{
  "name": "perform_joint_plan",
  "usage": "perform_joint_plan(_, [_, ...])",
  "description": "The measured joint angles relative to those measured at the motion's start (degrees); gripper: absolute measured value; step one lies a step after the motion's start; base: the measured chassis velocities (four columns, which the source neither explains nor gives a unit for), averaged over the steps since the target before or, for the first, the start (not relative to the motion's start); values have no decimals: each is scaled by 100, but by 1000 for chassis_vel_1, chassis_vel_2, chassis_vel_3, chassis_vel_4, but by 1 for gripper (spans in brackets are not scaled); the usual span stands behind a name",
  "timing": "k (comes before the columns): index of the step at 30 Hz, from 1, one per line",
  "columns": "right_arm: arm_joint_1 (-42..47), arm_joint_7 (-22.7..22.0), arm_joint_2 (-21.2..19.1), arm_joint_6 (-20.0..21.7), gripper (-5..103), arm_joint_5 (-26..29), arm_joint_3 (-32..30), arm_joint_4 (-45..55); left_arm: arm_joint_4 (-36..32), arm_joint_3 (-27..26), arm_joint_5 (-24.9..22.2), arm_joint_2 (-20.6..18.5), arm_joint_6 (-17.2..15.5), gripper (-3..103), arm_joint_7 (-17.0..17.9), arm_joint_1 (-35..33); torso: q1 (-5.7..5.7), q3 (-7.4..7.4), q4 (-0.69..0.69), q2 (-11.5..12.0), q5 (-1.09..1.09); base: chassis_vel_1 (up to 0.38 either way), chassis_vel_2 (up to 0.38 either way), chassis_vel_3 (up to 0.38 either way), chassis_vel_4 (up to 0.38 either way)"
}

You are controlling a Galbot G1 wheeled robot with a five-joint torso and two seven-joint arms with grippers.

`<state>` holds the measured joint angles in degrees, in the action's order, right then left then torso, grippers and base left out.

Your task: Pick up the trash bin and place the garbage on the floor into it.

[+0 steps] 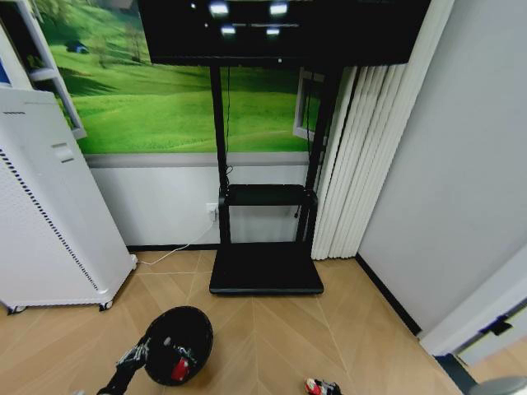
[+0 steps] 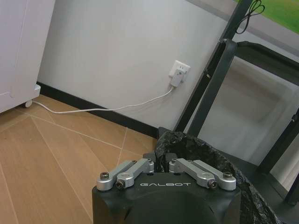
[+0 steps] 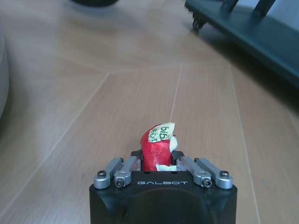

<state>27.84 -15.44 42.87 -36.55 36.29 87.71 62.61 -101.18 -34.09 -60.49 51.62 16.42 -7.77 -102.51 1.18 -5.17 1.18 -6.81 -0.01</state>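
The trash bin, small, round and black with a crinkled black liner, hangs low at the bottom left of the head view. My left gripper is shut on its near rim. A red piece of garbage lies inside it. My right gripper sits just above the wooden floor at the bottom centre. It is closing on a crumpled red-and-white wrapper, which sticks up between the fingers.
A white perforated cabinet on castors stands to the left. The black screen stand with its flat base is straight ahead. A white cable runs from a wall outlet along the skirting. White curtain folds and a grey wall close the right.
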Motion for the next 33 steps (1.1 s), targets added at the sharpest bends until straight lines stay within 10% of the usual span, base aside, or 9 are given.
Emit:
perform_joint_plan(7, [-1149, 15, 63, -98, 28, -295, -431, 1094, 87, 38, -51, -267, -64, 8, 79, 127, 0, 0, -2, 0, -1, 0, 0, 0, 0])
perform_joint_plan(16, [-3249, -266, 1172, 383, 28, 869, 140, 3707, 34, -26, -206, -388, -147, 8, 203, 188, 0, 1, -2, -1, -2, 0, 0, 0, 0])
perform_joint_plan(33, [-2795, -998, 3384, 651, 28, 1478, 491, 2553, -311, 13, -149, -241, -170, 8, 215, 87, 0, 0, -2, -2, -2, 0, 0, 0, 0])
